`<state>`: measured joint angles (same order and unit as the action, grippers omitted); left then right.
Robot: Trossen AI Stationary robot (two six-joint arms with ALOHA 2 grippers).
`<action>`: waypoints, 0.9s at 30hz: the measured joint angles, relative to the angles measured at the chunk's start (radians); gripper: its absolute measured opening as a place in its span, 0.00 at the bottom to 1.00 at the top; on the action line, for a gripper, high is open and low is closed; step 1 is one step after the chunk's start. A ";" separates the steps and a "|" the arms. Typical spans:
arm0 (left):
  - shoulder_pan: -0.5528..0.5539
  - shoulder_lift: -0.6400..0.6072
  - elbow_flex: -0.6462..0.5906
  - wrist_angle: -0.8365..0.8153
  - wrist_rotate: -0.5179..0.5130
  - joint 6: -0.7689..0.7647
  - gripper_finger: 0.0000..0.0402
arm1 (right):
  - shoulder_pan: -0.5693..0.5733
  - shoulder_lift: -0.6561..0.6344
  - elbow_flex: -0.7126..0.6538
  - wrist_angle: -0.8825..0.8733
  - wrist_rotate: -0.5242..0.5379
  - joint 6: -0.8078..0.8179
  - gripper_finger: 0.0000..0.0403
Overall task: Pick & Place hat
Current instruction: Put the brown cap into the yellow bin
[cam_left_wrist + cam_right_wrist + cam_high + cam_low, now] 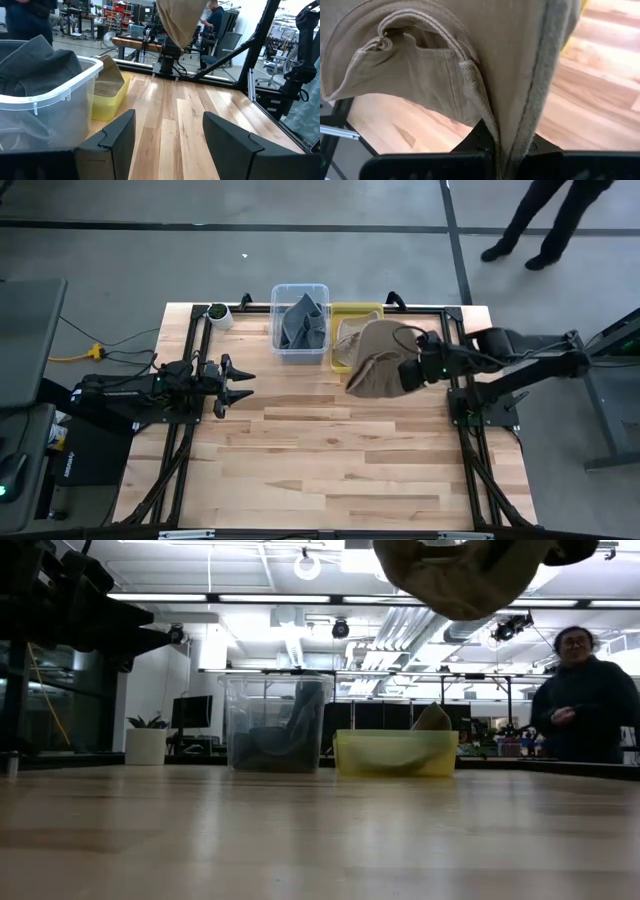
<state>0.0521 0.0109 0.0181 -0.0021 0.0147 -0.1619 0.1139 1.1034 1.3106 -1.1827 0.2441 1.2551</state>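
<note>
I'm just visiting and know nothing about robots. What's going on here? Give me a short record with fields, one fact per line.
Held item: tan hat, hanging clear of the table
Holder: right gripper, shut on the hat
Other arm: left gripper, open, waiting over the table's left side
Clear bin: holds grey cloth
Yellow bin: beside the clear bin, holds another tan item
Bystander: person beyond the table

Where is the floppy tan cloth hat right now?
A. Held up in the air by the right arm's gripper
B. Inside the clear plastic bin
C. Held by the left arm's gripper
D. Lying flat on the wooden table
A: the floppy tan cloth hat hangs pinched in the right gripper, and in the low view it hangs well above the wooden table; the left gripper waits open and empty, apart from it.
</note>
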 joint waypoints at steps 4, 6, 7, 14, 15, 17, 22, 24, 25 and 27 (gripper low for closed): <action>0.000 0.000 0.000 0.000 0.000 0.000 0.52 | -0.078 0.000 0.000 0.047 -0.045 -0.079 0.02; 0.000 0.000 0.000 0.000 0.000 0.000 0.52 | -0.118 0.000 0.000 0.077 -0.066 -0.116 0.02; 0.000 0.000 0.000 0.000 0.000 0.000 0.52 | -0.138 0.000 0.000 0.087 -0.075 -0.134 0.02; 0.000 0.000 0.000 0.000 0.000 0.000 0.52 | -0.284 0.000 0.000 0.133 -0.162 -0.246 0.02; 0.000 0.000 0.000 0.000 0.000 0.000 0.52 | -0.306 0.000 0.000 0.136 -0.178 -0.260 0.02; 0.000 0.000 0.000 0.000 0.000 0.000 0.52 | -0.352 0.000 0.000 0.144 -0.212 -0.291 0.02; 0.000 0.000 0.000 0.000 0.000 0.000 0.52 | -0.474 0.005 0.000 0.156 -0.304 -0.360 0.02; 0.000 0.000 0.000 0.000 0.000 0.000 0.52 | -0.523 0.012 0.000 0.156 -0.335 -0.384 0.02; 0.000 0.000 0.000 0.000 0.000 0.000 0.52 | -0.549 0.017 0.000 0.156 -0.353 -0.399 0.02; 0.000 0.000 0.000 0.000 0.000 0.000 0.52 | -0.599 0.033 0.000 0.156 -0.389 -0.425 0.02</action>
<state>0.0521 0.0109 0.0181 -0.0021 0.0147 -0.1619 -0.4853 1.1362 1.3106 -1.0267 -0.1447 0.8296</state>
